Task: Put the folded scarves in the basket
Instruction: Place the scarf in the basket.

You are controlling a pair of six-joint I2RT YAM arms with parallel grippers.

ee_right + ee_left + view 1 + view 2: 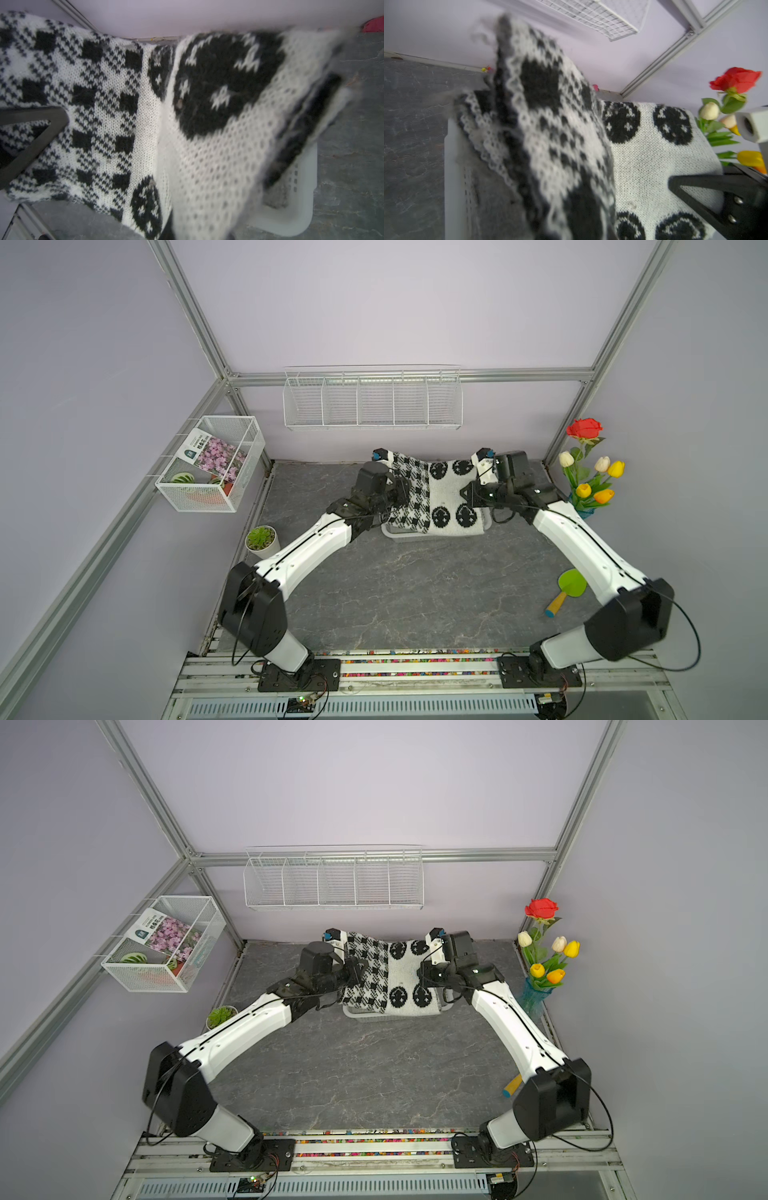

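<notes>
Fingers of left gripper [384,456] and right gripper [482,458] both clenched on opposite side edges of black-and-white knitted folded scarf [436,493], held above shallow whitish perforated plastic basket [395,533]. Near edge drapes over basket rim. Remaining: lower in, release.

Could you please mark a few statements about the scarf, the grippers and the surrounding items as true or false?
1. The left gripper and right gripper are both shut on the scarf. True.
2. The scarf lies flat inside the basket. False: it hangs from the two grippers above the basket.
3. A green shovel lies near the right arm. True.
4. All blooms are red. False: the flowers include one red rose plus white, yellow and orange tulips.
</notes>
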